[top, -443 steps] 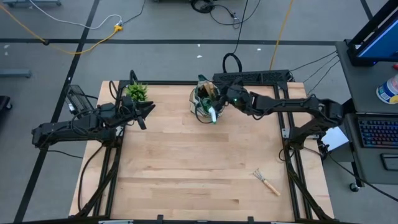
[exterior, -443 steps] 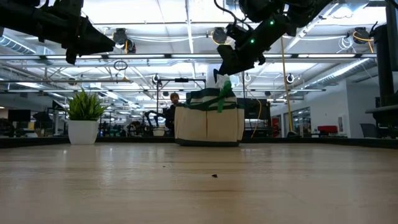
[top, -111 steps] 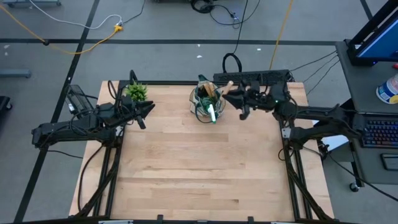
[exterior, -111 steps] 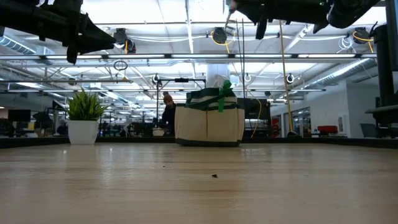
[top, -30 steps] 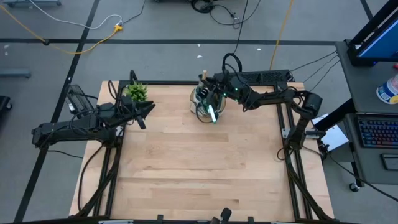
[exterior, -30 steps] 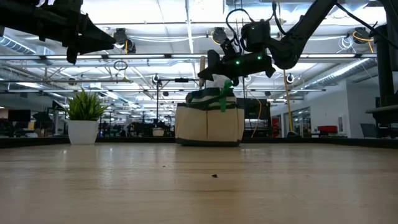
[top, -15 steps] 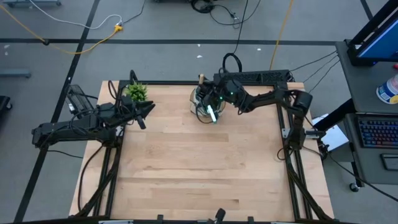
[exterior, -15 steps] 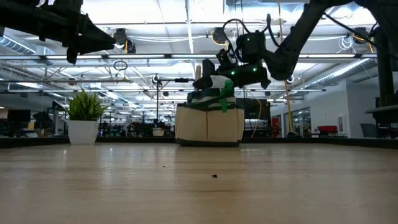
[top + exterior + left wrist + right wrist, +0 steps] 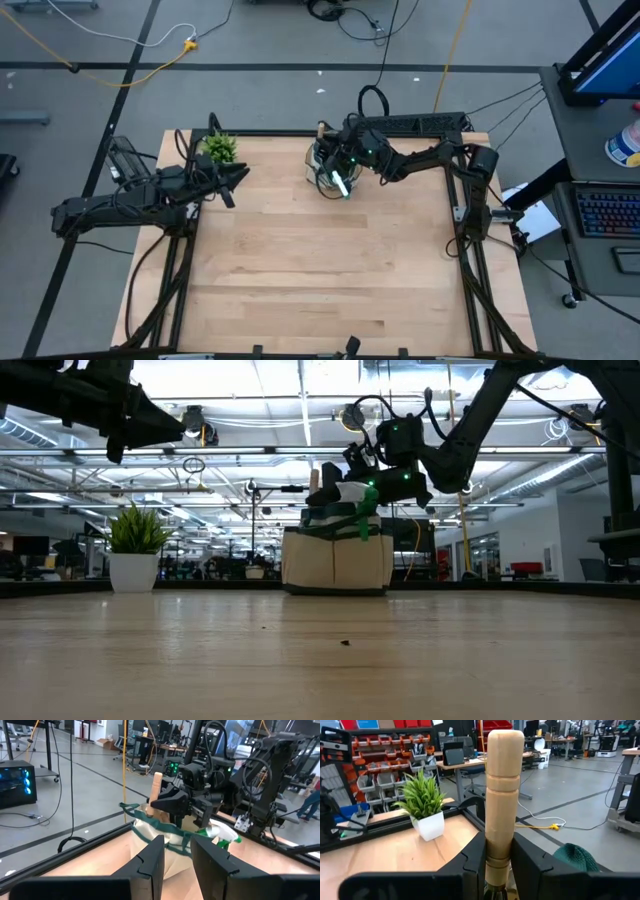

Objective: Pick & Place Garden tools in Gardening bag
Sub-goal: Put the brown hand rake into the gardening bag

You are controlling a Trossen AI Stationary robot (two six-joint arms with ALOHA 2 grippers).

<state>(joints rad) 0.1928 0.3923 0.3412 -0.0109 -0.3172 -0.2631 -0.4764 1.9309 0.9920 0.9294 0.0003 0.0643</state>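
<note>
The right gripper (image 9: 335, 150) was over the gardening bag (image 9: 330, 168) at the back of the wooden table (image 9: 320, 270); its 2 dark fingers (image 9: 475, 857) were squeezed on a smooth, round wooden tool handle (image 9: 503, 795) that stood upright (the metal end was hidden below). The bag was round, soft beige cloth with dark green trim (image 9: 335, 560); a green spray bottle (image 9: 341, 184) with a white nozzle poked out of it. No writing could be read. A small green potted plant (image 9: 219, 148) in a white pot stood well apart near the back left corner; the left gripper (image 9: 240, 176) waited beside it, holding nothing, with only a narrow gap between its fingers (image 9: 150, 862).
</note>
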